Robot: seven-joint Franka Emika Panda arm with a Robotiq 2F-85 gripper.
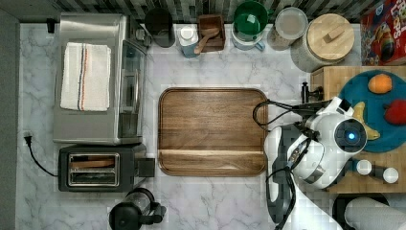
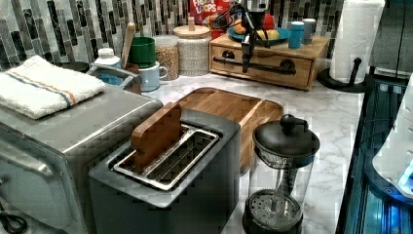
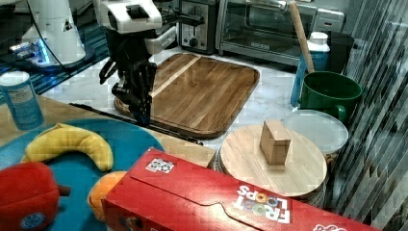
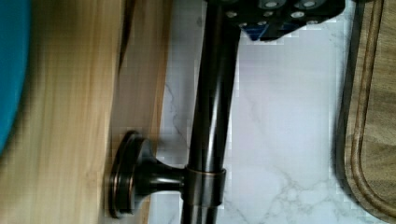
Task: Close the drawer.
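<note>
My gripper (image 3: 143,114) is down low at the front of the wooden box (image 2: 297,51), right against the long dark bar handle (image 4: 210,116) of the drawer (image 2: 272,57). The drawer sits in that box, under the butcher-block top that carries the blue plate (image 1: 364,86) with the fruit. It faces out over the marble counter (image 1: 210,201) towards the brown board (image 1: 210,129).

Why here? The bar is the part standing proud of the drawer front, so it is the natural place to push from, and coming in from the counter side puts my arm behind the push.

In the wrist view the bar runs straight past the dark underside of my gripper, with one round mount fixing it to the pale wood. The two look to be touching or as good as.

My gripper is closed, but I cannot tell whether I am clamped on the bar or only leaning on it.

From the left view the drawer front looks nearly level with the box face. The wrist view shows a dark seam beside the top, so I judge a little travel may remain, if any.
</note>
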